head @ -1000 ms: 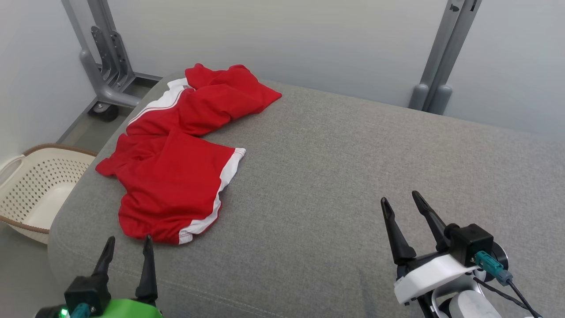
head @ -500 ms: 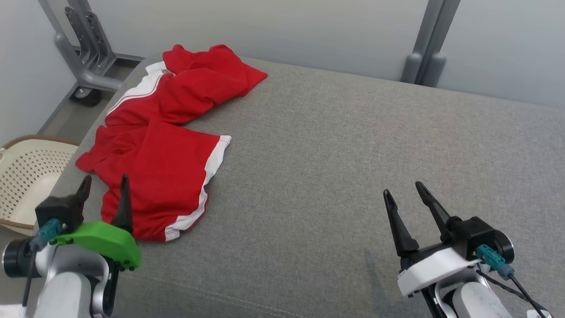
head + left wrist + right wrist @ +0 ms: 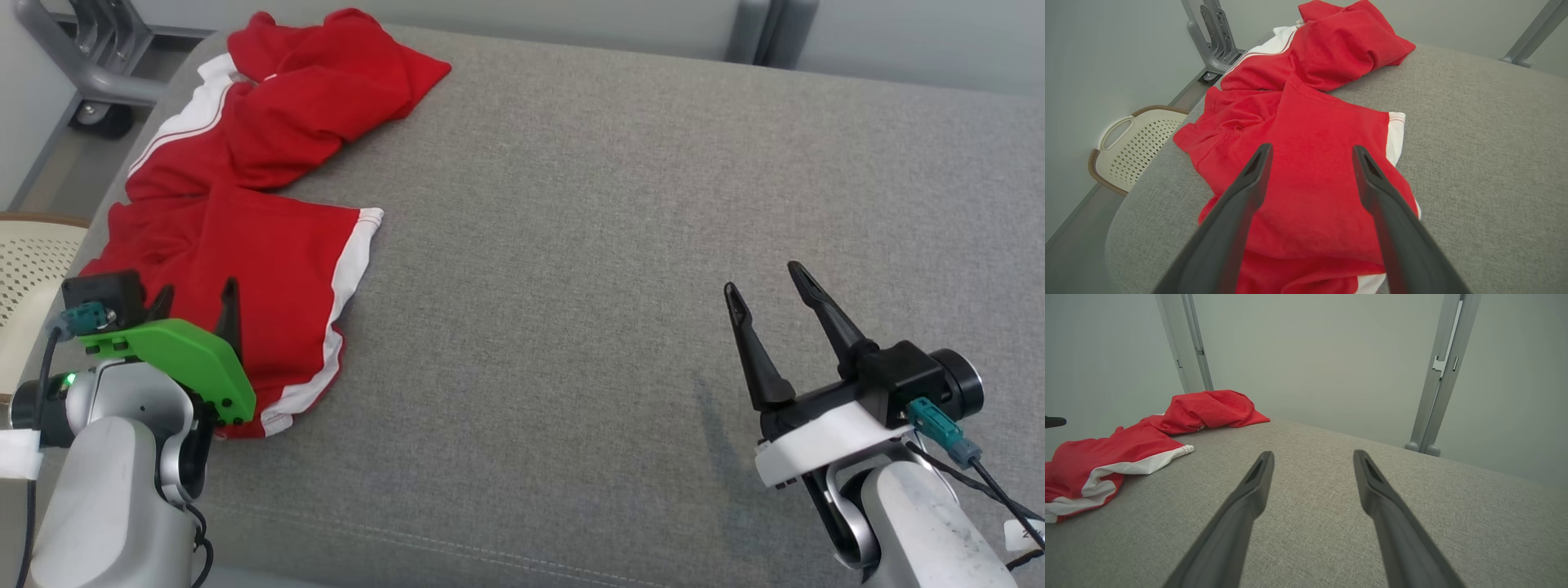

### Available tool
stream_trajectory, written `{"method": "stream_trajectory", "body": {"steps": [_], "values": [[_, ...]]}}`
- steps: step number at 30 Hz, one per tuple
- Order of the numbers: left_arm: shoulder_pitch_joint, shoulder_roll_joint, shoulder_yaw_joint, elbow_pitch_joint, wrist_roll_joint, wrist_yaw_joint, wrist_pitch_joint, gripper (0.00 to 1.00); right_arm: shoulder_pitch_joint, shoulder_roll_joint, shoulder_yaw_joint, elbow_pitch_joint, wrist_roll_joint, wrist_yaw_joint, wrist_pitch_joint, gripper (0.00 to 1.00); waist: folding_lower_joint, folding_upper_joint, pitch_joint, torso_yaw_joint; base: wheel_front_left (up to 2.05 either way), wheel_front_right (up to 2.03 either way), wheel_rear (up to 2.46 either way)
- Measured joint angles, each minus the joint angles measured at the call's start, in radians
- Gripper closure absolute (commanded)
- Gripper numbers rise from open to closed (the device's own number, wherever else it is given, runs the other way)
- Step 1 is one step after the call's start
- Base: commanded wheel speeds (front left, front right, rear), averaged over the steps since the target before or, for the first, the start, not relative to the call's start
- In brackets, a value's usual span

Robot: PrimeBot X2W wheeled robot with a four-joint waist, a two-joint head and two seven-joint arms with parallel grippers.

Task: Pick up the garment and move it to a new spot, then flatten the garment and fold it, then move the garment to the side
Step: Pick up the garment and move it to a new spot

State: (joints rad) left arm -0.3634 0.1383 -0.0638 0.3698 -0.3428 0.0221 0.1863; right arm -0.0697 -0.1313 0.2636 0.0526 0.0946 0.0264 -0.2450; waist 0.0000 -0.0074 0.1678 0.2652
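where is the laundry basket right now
The cream laundry basket stands on the floor at the left, below the left edge of the grey padded surface, just beyond the red garment and the left gripper in the head view.

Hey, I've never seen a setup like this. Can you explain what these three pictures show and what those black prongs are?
This is a two-armed robot working at a grey padded surface. One picture comes from a camera on its head, looking down. The other two come from a camera on each wrist, looking along that arm's own two dark fingers. The black prongs are its grippers.

The left gripper, the one with the green part, is open over the near end of a crumpled red garment with white trim. The right gripper is open too, over bare surface, well away from the garment. Nothing is held. A cream perforated basket stands on the floor beside the surface.
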Motion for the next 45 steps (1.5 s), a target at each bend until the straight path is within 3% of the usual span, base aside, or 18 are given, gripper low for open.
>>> {"method": "stream_trajectory", "body": {"steps": [14, 26, 27, 28, 29, 30, 31, 39, 45], "values": [[-0.122, -0.035, -0.012, 0.148, -0.020, 0.004, 0.070, 0.00, -0.073, -0.028, -0.016, -0.029, -0.018, 0.009, 0.008, 0.00, 0.0001, 0.0000, 0.148, -0.040, 0.00, 0.00, 0.00], [-0.172, -0.030, -0.035, 0.269, 0.006, 0.013, 0.112, 0.00, -0.090, -0.027, -0.022, -0.022, -0.017, 0.016, 0.008, 0.00, 0.0001, 0.0000, 0.188, -0.045, 0.00, 0.00, 0.00], [-0.175, -0.030, -0.035, 0.274, 0.006, 0.014, 0.112, 0.05, -0.091, -0.027, -0.023, -0.021, -0.017, 0.016, 0.008, 0.00, 0.0000, 0.0000, 0.189, -0.046, 0.00, 0.00, 0.00], [-0.179, -0.030, -0.034, 0.279, 0.007, 0.015, 0.112, 0.19, -0.091, -0.027, -0.023, -0.020, -0.017, 0.016, 0.008, 0.00, 0.0000, 0.0000, 0.190, -0.046, 0.00, 0.00, 0.00], [-0.183, -0.029, -0.032, 0.286, 0.007, 0.018, 0.108, 0.54, -0.092, -0.027, -0.023, -0.019, -0.017, 0.016, 0.008, 0.00, 0.0000, 0.0000, 0.192, -0.047, 0.00, 0.00, 0.00], [-0.188, -0.029, -0.029, 0.293, 0.010, 0.024, 0.102, 0.65, -0.094, -0.027, -0.024, -0.018, -0.017, 0.016, 0.008, 0.00, 0.0000, 0.0000, 0.193, -0.048, 0.00, 0.00, 0.00], [-0.188, -0.029, -0.029, 0.293, 0.010, 0.024, 0.102, 1.00, -0.094, -0.027, -0.024, -0.018, -0.017, 0.016, 0.008, 0.00, 0.0000, 0.0000, 0.193, -0.048, 0.00, 0.00, 0.00], [-0.201, -0.031, -0.001, 0.307, 0.002, 0.027, 0.028, 1.00, -0.114, -0.026, -0.031, -0.011, -0.016, 0.015, 0.007, 0.00, 0.0000, 0.0000, 0.198, -0.055, 0.00, 0.00, 0.00], [-0.215, -0.044, 0.000, 0.305, -0.011, -0.002, -0.057, 1.00, -0.128, -0.008, -0.032, 0.016, -0.011, 0.015, 0.002, 0.00, 0.0000, 0.0000, 0.182, -0.059, 0.00, 0.00, 0.00]]}}
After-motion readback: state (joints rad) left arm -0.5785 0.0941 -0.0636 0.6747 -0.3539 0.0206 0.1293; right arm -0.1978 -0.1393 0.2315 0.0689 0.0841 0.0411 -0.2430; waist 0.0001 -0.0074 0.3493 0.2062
